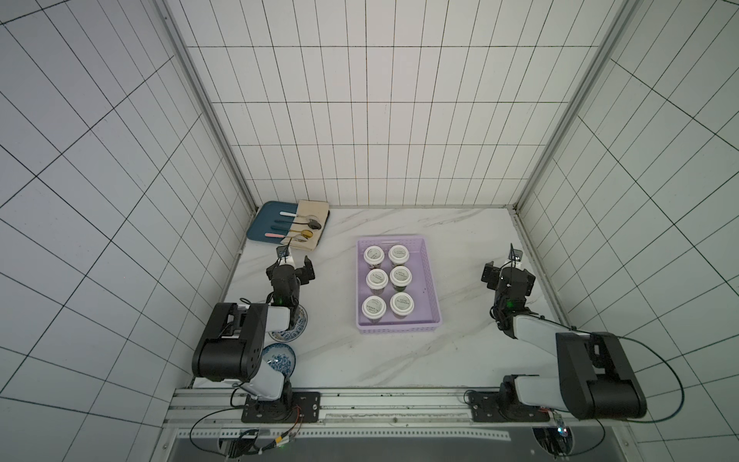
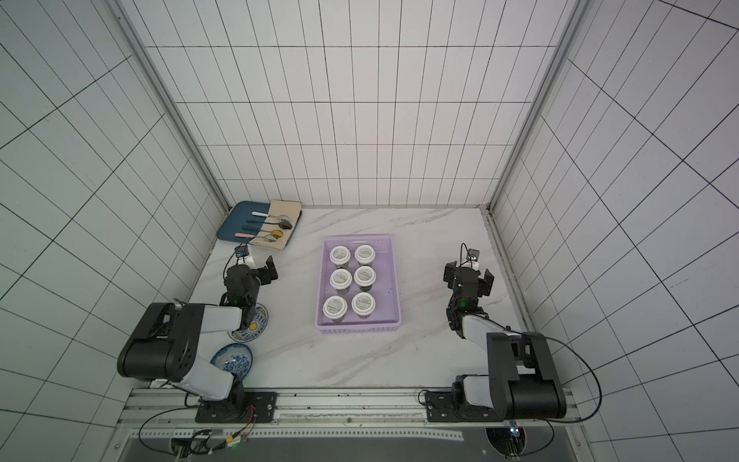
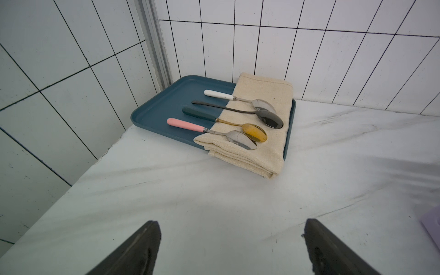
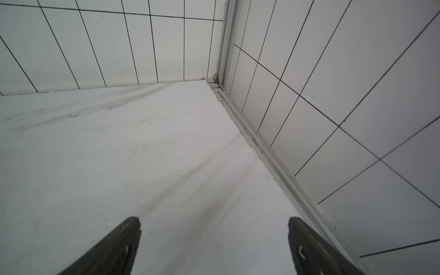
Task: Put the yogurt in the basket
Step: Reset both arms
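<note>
All six small yogurt cups with round white lids (image 1: 377, 279) stand upright in the shallow rectangular lilac plastic basket with perforated sides (image 1: 430, 280), mid-table, in two columns of three. They're packed toward the basket's left side. Grey print on the lids is too small to read in both top views. The lids hide most of the cup sides, and what shows looks dark.

The left claw (image 3: 231, 226) is released, jaws wide and empty, above the white marble-look table (image 3: 238, 190) left of the basket, facing the far-left corner. The right claw (image 4: 214, 221) is also released and empty, near the right wall, well apart from the basket.

The left wrist view catches only a lilac corner of the basket, cut off at the frame edge. A dark blue rectangular tray (image 3: 162, 107) sits far left. A folded beige cloth (image 3: 262, 152) covers its right part, with four spoons (image 3: 271, 120) on top, some bowls overlapping. Two round blue-patterned plates (image 1: 280, 362) near left are both partly hidden by the left arm.
</note>
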`<act>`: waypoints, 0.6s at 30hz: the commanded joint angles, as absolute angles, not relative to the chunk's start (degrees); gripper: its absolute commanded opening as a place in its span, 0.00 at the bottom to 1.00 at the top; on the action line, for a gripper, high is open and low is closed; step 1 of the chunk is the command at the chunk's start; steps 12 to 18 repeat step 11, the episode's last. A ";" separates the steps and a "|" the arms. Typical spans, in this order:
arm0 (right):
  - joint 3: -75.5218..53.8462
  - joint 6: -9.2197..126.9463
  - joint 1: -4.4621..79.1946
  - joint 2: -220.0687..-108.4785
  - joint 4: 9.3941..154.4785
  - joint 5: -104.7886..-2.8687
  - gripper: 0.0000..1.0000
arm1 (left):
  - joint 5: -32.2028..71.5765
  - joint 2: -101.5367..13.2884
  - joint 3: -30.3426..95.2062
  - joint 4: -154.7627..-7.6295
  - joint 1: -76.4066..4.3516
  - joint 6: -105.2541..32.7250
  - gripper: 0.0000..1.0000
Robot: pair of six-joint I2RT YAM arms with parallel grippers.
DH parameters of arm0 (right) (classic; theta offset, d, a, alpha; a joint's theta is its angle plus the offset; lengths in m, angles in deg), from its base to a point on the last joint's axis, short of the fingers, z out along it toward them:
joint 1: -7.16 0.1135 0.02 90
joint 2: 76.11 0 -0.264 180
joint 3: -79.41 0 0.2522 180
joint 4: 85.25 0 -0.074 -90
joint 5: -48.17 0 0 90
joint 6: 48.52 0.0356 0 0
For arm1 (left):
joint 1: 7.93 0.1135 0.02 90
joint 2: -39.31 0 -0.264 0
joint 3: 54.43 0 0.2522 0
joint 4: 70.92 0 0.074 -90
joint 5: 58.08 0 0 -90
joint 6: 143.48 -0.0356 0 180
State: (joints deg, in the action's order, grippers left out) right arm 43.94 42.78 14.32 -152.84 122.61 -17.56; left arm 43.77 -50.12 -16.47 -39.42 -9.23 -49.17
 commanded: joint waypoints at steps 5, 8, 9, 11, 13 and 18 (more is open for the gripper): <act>45.95 42.77 13.45 -152.76 126.33 -17.88 0.99 | 44.94 -50.50 -15.79 -38.52 -9.25 -48.56 0.98; 45.71 42.47 13.44 -152.23 126.34 -18.74 0.99 | 44.87 -50.52 -15.62 -38.80 -9.23 -48.42 0.98; 45.70 42.36 13.49 -151.87 126.25 -18.93 0.99 | 44.88 -50.52 -15.62 -38.80 -9.18 -48.44 0.98; 45.87 42.19 13.43 -150.98 126.31 -18.84 0.99 | 45.55 -50.43 -15.88 -38.44 -9.40 -48.44 0.98; 45.87 42.19 13.43 -150.98 126.31 -18.84 0.99 | 45.55 -50.43 -15.88 -38.44 -9.40 -48.44 0.98; 45.87 42.19 13.43 -150.98 126.31 -18.84 0.99 | 45.55 -50.43 -15.88 -38.44 -9.40 -48.44 0.98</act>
